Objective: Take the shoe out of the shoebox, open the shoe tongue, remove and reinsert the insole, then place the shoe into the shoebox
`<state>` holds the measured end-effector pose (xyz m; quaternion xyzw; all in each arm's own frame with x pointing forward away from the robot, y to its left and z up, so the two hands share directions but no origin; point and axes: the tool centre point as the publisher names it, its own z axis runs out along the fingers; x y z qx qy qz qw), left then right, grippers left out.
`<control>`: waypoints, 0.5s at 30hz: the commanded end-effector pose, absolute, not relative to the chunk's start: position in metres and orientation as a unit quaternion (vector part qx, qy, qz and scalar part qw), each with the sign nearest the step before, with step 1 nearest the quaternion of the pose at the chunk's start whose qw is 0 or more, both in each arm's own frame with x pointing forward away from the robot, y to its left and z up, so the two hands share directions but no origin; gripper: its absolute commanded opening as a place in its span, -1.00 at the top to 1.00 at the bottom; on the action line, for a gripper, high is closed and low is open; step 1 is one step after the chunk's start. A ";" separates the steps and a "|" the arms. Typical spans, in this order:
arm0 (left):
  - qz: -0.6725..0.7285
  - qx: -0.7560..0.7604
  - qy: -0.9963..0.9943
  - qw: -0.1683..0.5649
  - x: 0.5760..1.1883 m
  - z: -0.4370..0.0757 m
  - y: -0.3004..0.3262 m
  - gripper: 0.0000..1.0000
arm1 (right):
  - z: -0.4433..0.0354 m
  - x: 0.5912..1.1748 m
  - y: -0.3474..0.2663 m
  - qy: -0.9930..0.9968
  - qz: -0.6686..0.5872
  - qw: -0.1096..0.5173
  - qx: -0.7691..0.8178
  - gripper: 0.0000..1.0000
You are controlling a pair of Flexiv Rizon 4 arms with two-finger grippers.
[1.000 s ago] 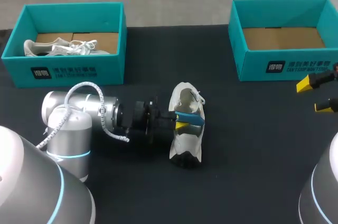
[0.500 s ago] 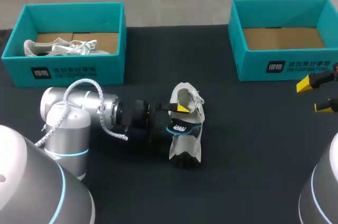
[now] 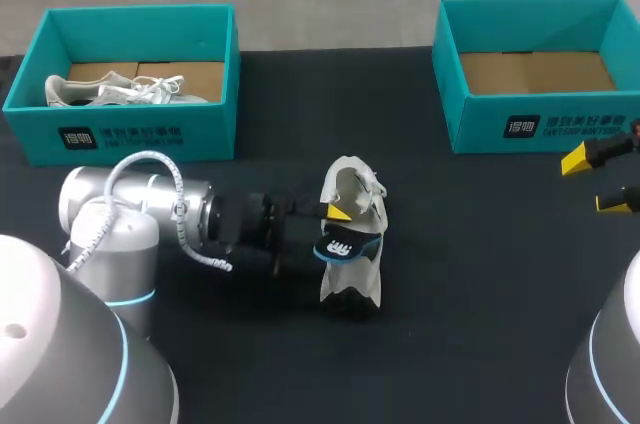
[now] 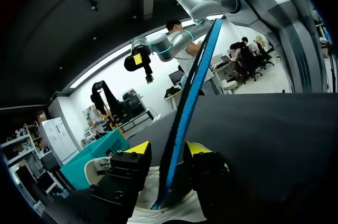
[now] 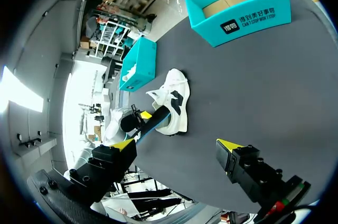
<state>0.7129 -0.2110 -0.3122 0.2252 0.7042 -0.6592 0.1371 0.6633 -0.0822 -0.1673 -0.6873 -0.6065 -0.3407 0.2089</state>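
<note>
A white shoe lies on the dark table at the middle, also seen in the right wrist view. My left gripper reaches into it from the left. A blue insole stands edge-on out of the shoe between the fingers. It leans on one finger, and a gap shows to the other, so the jaws are open. From above, the insole shows its dark patterned face. My right gripper hangs open and empty at the table's right edge.
A teal shoebox at the back left holds a second white shoe. Another teal shoebox stands at the back right with only its cardboard floor showing. Bare dark tabletop lies between the shoe and my right gripper.
My left gripper, shut on the insole a second ago, has let go and spread its fingers. The insole has turned from flat blue to showing its patterned face. The right arm is still.
</note>
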 end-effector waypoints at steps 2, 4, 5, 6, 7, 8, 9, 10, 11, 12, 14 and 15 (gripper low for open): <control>-0.652 0.219 0.713 0.137 0.709 -0.313 -0.205 0.23 | -0.166 0.653 -0.083 -0.599 -0.352 0.194 -0.693 -1.00; -0.652 0.218 0.714 0.135 0.710 -0.314 -0.205 0.35 | -0.166 0.653 -0.083 -0.599 -0.352 0.194 -0.693 -1.00; -0.651 0.217 0.715 0.134 0.711 -0.315 -0.205 0.58 | -0.166 0.653 -0.083 -0.599 -0.352 0.194 -0.693 -1.00; -0.651 0.216 0.715 0.134 0.713 -0.316 -0.205 0.69 | -0.166 0.653 -0.083 -0.599 -0.352 0.194 -0.693 -1.00; -0.651 0.216 0.716 0.134 0.714 -0.317 -0.206 0.76 | -0.166 0.653 -0.083 -0.599 -0.352 0.194 -0.693 -1.00; -0.648 0.215 0.718 0.133 0.715 -0.319 -0.206 0.87 | -0.166 0.653 -0.083 -0.599 -0.352 0.194 -0.693 -1.00; -0.644 0.217 0.721 0.134 0.717 -0.320 -0.207 1.00 | -0.166 0.653 -0.083 -0.599 -0.352 0.194 -0.693 -1.00; -0.644 0.217 0.722 0.134 0.717 -0.321 -0.207 1.00 | -0.166 0.653 -0.083 -0.599 -0.352 0.194 -0.693 -1.00; -0.643 0.217 0.722 0.134 0.719 -0.322 -0.208 1.00 | -0.166 0.653 -0.083 -0.599 -0.352 0.194 -0.693 -1.00; -0.643 0.217 0.722 0.134 0.720 -0.323 -0.208 1.00 | -0.166 0.653 -0.083 -0.599 -0.352 0.194 -0.693 -1.00; -0.641 0.216 0.724 0.137 0.723 -0.326 -0.208 1.00 | -0.166 0.653 -0.083 -0.599 -0.352 0.194 -0.693 -1.00; -0.638 0.216 0.726 0.139 0.724 -0.327 -0.208 1.00 | -0.166 0.653 -0.083 -0.599 -0.352 0.194 -0.693 -1.00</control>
